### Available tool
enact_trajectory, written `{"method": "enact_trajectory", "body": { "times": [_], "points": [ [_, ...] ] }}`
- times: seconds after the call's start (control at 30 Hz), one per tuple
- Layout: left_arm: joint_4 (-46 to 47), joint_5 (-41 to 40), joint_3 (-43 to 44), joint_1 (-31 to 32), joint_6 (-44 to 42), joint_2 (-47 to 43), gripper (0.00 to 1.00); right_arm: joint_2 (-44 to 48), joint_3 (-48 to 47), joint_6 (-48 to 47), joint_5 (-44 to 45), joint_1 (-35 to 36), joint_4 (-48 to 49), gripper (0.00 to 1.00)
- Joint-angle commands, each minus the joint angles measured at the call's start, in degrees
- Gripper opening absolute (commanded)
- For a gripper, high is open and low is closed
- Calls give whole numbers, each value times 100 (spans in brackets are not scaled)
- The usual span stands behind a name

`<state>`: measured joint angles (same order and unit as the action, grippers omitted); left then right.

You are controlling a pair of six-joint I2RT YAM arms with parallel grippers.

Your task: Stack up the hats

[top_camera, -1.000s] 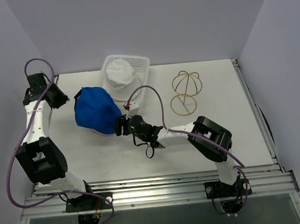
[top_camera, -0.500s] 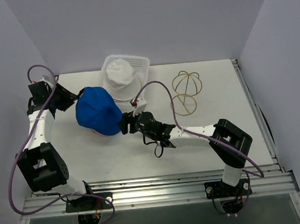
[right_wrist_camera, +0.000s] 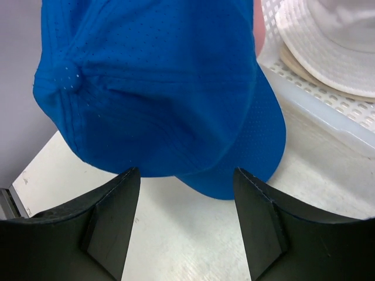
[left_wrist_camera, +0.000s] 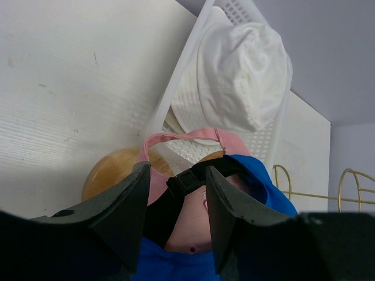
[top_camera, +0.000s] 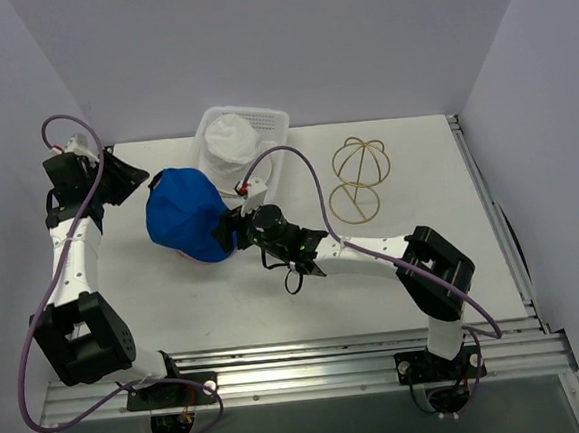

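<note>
The royal blue cap (top_camera: 189,212) sits on top of the pink cap (top_camera: 201,261), whose edge shows beneath it, left of the table's middle. In the left wrist view the blue cap's black back strap (left_wrist_camera: 190,178) and the pink cap (left_wrist_camera: 225,139) lie just beyond my left gripper (left_wrist_camera: 176,175), which is open; it shows in the top view (top_camera: 138,178) at the cap's far-left side. My right gripper (top_camera: 229,231) is open at the cap's right edge, facing the blue cap's brim (right_wrist_camera: 234,170). The off-white floppy hat (top_camera: 229,144) lies in the white mesh basket (top_camera: 272,118).
A gold wire dome frame (top_camera: 359,176) lies right of the basket. An amber rounded form (left_wrist_camera: 108,172) shows under the pink cap. The basket's near wall (right_wrist_camera: 328,123) is close to my right gripper. Grey walls enclose the table at the left and back.
My left gripper has swung back a little toward the far-left corner. My right gripper has risen a little, staying close to the blue cap. The caps have stayed in place.
</note>
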<state>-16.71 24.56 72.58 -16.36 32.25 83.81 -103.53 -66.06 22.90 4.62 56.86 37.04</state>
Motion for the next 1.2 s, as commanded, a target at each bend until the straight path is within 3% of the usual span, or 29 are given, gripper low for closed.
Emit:
{"method": "enact_trajectory", "body": {
  "times": [0.0,0.23,0.5,0.8,0.97,1.17],
  "points": [
    [264,418,125,-43,-184,100,52,-290,-354,-127,-84,97,57,60],
    [326,770,204,-34,-245,355,51,-616,-680,-189,-58,176,-3,60],
    [238,463,204,-8,-316,706,42,-520,-504,-180,-5,176,84,60],
    [-16,-100,169,71,-386,716,41,-546,-337,-180,4,71,190,60],
    [-464,-827,99,256,-237,532,38,-616,-249,-136,-58,-69,295,60],
    [-360,-1926,-682,660,237,-258,36,-678,5,-39,-295,-474,463,60]
  ]
}}
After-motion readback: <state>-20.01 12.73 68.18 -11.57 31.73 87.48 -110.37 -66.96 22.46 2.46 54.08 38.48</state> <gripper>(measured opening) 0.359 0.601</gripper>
